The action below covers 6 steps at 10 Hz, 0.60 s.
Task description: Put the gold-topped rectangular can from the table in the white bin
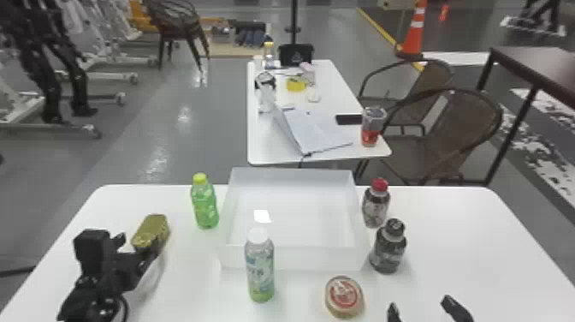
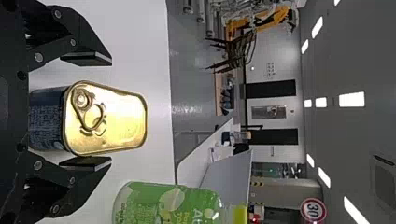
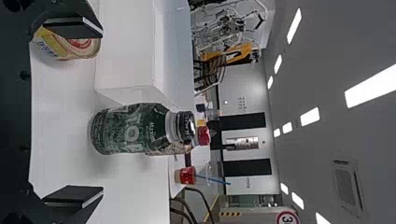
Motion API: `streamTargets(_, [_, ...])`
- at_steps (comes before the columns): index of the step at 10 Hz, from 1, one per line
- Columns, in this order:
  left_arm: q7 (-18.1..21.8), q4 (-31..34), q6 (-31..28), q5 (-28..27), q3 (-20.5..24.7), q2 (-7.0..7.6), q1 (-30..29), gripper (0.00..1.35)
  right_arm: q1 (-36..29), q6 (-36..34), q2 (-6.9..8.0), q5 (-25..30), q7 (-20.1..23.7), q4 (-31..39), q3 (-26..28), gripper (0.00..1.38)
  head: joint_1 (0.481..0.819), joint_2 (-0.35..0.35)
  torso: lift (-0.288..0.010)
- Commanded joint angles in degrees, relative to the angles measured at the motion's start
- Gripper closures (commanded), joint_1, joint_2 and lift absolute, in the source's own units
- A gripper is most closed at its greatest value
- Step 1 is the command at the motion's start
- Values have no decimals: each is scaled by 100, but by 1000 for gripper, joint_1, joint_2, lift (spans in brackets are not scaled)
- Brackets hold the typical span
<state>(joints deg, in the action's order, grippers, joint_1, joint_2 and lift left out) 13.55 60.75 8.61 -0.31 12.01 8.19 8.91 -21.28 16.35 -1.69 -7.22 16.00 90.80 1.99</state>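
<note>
On the left of the table, the gold-topped can (image 1: 152, 230) stands beside my left gripper (image 1: 134, 252). In the left wrist view the can's gold lid with its ring pull (image 2: 109, 119) lies between the spread fingers of my left gripper (image 2: 88, 111), which is open; the lower finger is very near the can's side. The white bin (image 1: 295, 257) stands at the table's middle, to the right of the can. My right gripper (image 1: 428, 310) is at the front right edge, open and holding nothing; its fingers (image 3: 72, 28) are wide apart in the right wrist view.
A green bottle (image 1: 205, 205) stands between can and bin. A white-capped bottle (image 1: 259, 269) and a round tin (image 1: 343, 296) are in front of the bin. A red-capped bottle (image 1: 375, 205) and a dark bottle (image 1: 388, 250) stand at its right.
</note>
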Motion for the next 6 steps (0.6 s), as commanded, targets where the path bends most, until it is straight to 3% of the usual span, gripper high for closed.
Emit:
streamTargets(1, [113, -204, -114, -84, -5, 69, 199, 502, 9, 0, 19, 1, 26, -19, 3, 114, 549, 0, -100])
streamTargets(6, [192, -556, -466, -171, 4, 201, 480, 532, 36, 0, 63, 10, 105, -45, 12, 114, 549, 0, -100])
